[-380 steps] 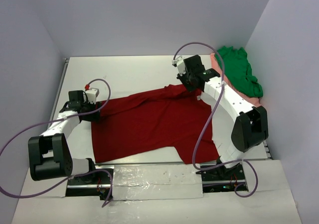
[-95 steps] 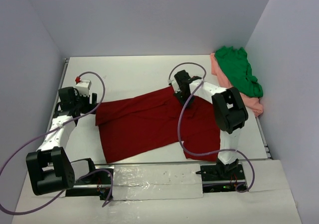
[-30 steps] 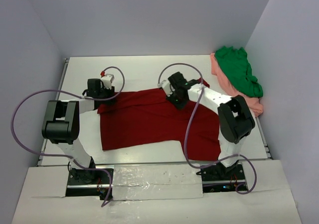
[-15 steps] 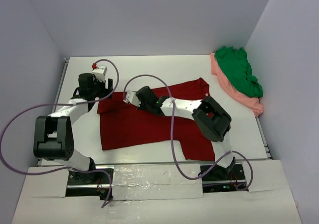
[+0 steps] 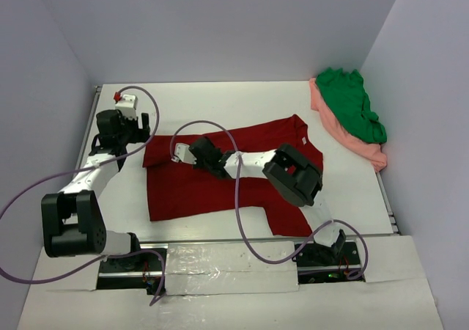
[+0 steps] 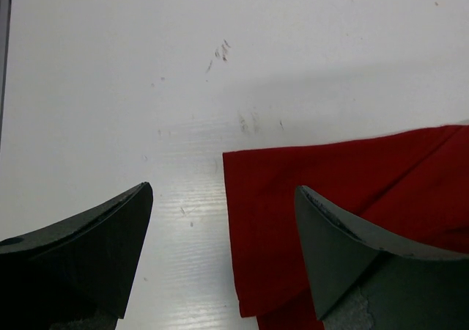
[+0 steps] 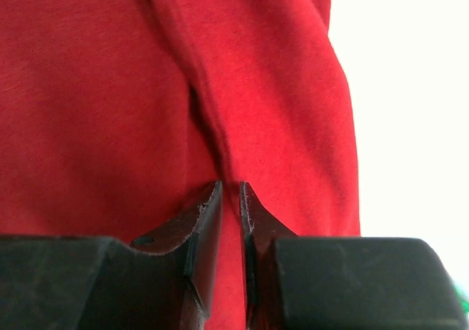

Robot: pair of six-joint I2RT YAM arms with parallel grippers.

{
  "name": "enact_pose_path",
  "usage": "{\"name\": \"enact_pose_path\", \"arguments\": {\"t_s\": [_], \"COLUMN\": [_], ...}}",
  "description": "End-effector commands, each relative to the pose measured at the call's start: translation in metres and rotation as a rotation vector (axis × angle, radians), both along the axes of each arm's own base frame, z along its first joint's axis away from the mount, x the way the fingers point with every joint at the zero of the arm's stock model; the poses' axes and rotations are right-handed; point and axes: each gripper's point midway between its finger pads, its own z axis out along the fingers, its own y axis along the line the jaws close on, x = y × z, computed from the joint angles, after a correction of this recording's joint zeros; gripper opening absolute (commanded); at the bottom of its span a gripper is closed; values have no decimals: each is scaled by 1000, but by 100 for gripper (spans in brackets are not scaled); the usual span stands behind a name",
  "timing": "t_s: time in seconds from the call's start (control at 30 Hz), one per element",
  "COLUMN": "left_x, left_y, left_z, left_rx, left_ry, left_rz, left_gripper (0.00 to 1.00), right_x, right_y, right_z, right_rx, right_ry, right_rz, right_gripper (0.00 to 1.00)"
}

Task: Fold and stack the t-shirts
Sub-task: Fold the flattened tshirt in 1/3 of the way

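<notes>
The dark red t-shirt point(image 5: 220, 187) lies spread across the middle of the white table. My right arm reaches far left over it. My right gripper point(image 5: 196, 158) point(image 7: 231, 187) is shut on a raised fold of the dark red t-shirt point(image 7: 95, 88) near its upper left part. My left gripper point(image 5: 135, 138) point(image 6: 223, 189) hangs open just above the shirt's left corner point(image 6: 293, 220), holding nothing. The green t-shirt point(image 5: 352, 103) lies crumpled on the salmon pink t-shirt point(image 5: 368, 154) at the back right.
Grey walls close in the table point(image 5: 220, 103) on three sides. A metal rail point(image 5: 86, 147) runs along its left edge. Purple cables point(image 5: 242, 213) loop from both arms over the shirt and the table.
My left gripper has opened, let go of the shirt's left corner and backed off to the left. My right gripper has travelled left across the shirt, taking a fold of it along.
</notes>
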Motion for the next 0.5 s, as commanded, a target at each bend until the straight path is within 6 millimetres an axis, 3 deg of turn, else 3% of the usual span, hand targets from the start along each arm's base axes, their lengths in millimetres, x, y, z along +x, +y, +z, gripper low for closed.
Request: {"name": "enact_pose_path", "arguments": {"t_s": [0.0, 0.17, 0.3, 0.47], "left_x": [-3, -7, -9, -10], "left_y": [3, 4, 5, 6], "left_z": [13, 14, 10, 8], "left_rx": [8, 10, 9, 10], "left_ry": [-51, -60, -53, -45], "left_rz": [11, 17, 17, 16], "left_gripper": [88, 88, 87, 87], "right_x": [18, 20, 20, 14], "right_y": [17, 16, 17, 14], "right_z": [23, 15, 13, 10], "right_rx": [46, 26, 18, 3], "right_ry": [-126, -120, -104, -63], "right_rz": [-14, -30, -28, -20], "right_gripper": [22, 15, 0, 0]}}
